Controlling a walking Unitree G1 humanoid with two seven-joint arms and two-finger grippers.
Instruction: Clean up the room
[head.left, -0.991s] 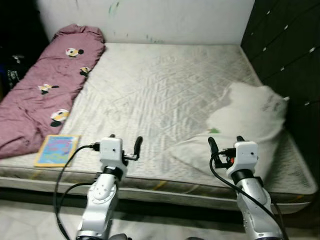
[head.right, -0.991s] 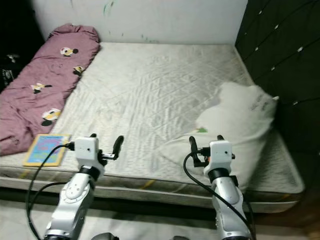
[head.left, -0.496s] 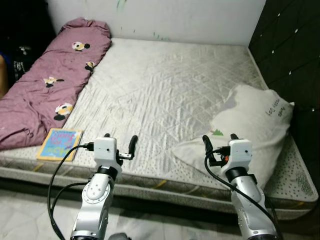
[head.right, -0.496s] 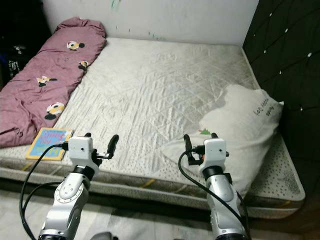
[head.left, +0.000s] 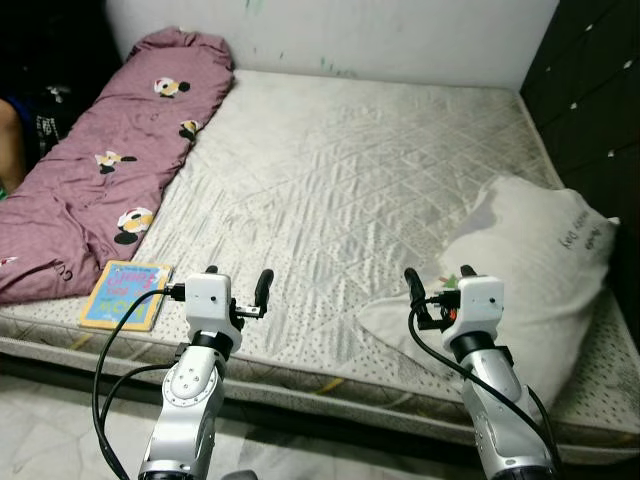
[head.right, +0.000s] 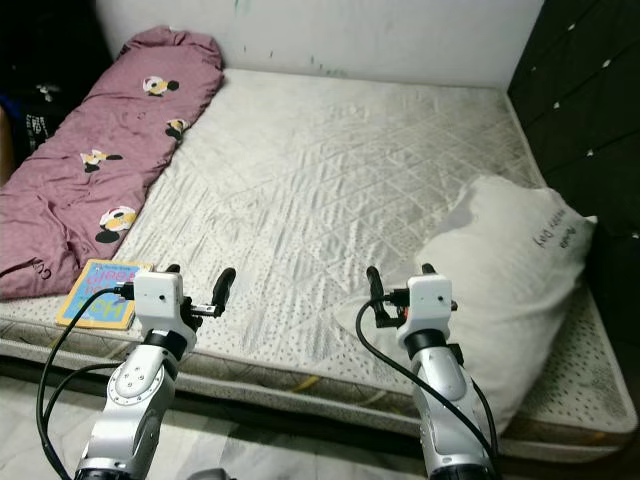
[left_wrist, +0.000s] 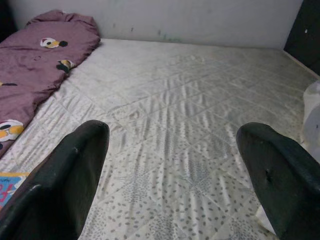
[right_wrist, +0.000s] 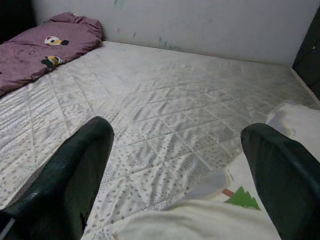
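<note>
A maroon quilt (head.left: 110, 170) with cartoon prints lies rolled along the left side of a bare white mattress (head.left: 340, 170). A colourful book (head.left: 125, 295) rests flat at the mattress's front left corner. A white pillow (head.left: 530, 270) lies crumpled at the right side. My left gripper (head.left: 238, 280) is open and empty above the front edge, just right of the book. My right gripper (head.left: 438, 280) is open and empty over the pillow's near corner. In the right wrist view the pillow (right_wrist: 210, 215) with a small green tree print lies just beyond the fingers (right_wrist: 75, 170).
A dark padded wall (head.left: 590, 90) runs along the right side of the bed. A white wall stands behind it. Part of a person (head.left: 8, 140) shows at the far left edge beside dark clutter. Pale floor (head.left: 60, 420) lies before the bed.
The whole view has shifted: the camera has come closer to the bed and the pillow sits further right. Both grippers stay open and held out as before.
</note>
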